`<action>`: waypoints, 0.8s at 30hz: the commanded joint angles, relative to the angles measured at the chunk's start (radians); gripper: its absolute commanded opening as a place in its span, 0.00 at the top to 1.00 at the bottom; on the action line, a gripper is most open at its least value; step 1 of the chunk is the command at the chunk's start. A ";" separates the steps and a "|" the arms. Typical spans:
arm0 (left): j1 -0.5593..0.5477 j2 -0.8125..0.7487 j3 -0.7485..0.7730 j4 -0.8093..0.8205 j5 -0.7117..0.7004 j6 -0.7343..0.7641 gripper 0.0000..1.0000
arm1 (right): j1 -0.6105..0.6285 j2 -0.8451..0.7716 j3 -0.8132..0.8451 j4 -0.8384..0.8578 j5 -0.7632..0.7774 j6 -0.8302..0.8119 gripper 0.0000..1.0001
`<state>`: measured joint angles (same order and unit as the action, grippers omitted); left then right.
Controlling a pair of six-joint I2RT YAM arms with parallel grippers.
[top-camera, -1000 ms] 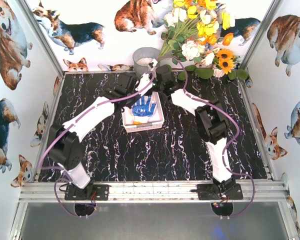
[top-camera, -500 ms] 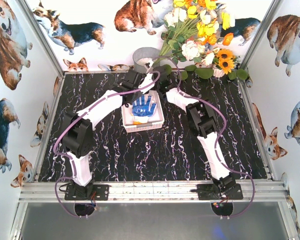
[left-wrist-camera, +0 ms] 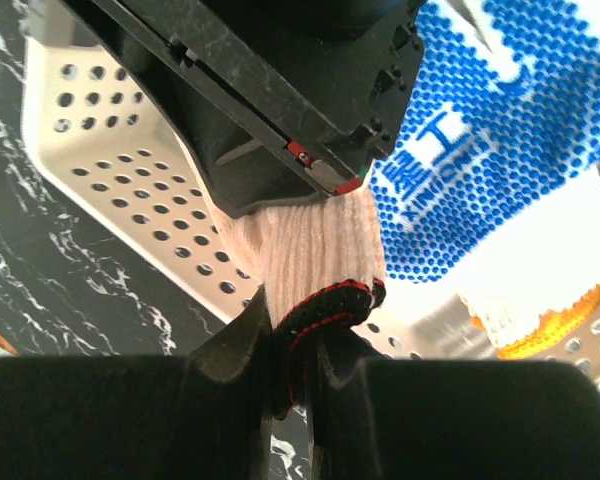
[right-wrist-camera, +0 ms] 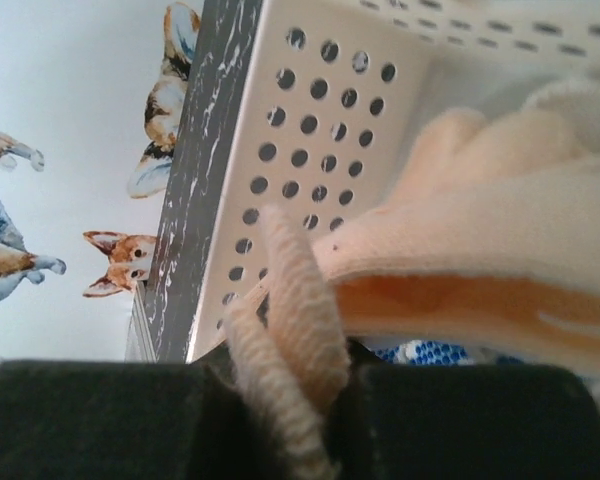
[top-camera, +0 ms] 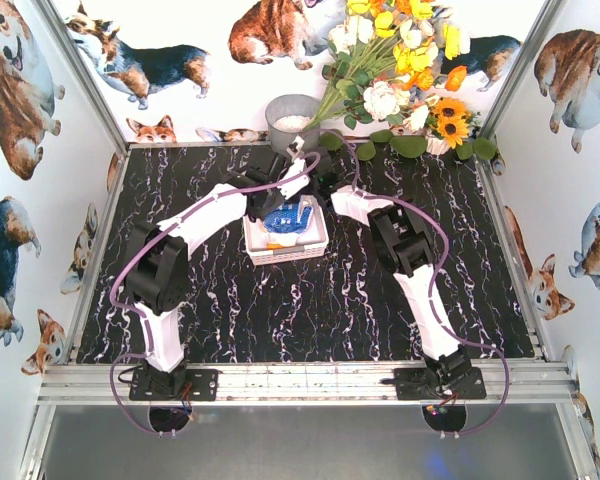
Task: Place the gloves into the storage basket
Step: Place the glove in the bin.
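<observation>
Two arms meet over the storage basket (top-camera: 280,252), which sits near the middle of the black marbled table (top-camera: 330,310), in front of the grey bucket (top-camera: 292,122) and the flowers (top-camera: 400,60). The left gripper (left-wrist-camera: 292,350) is clamped tight on a cream cuff (left-wrist-camera: 315,240) edged in black and red, just above the basket's perforated wall. The dark body of the other arm's wrist hangs right over that cuff. The right gripper (right-wrist-camera: 285,385) is pinched closed on a fold of a cream glove (right-wrist-camera: 460,230), which lies close against the perforated basket wall. Whether both grip the same glove cannot be told. A blue-dotted glove (top-camera: 288,215) lies dotted side up inside the basket, partly hidden from above by the two wrists. Beside it, in the left wrist view, a yellow-orange trimmed edge (left-wrist-camera: 570,320) of another glove rests against the basket's perforated plastic.
</observation>
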<state>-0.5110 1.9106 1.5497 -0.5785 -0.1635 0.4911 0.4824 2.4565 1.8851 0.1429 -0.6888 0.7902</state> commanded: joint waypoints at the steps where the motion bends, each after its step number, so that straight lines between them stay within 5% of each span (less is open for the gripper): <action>1: -0.028 -0.022 -0.002 -0.018 0.051 -0.019 1.00 | -0.005 -0.081 -0.070 0.048 0.062 -0.051 1.00; 24: -0.135 -0.031 -0.068 -0.023 0.058 -0.045 1.00 | -0.005 -0.199 -0.259 0.080 0.085 -0.073 1.00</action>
<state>-0.6121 1.9102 1.4944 -0.6022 -0.1539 0.4599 0.4793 2.3215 1.6314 0.1650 -0.6670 0.7586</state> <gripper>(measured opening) 0.064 0.082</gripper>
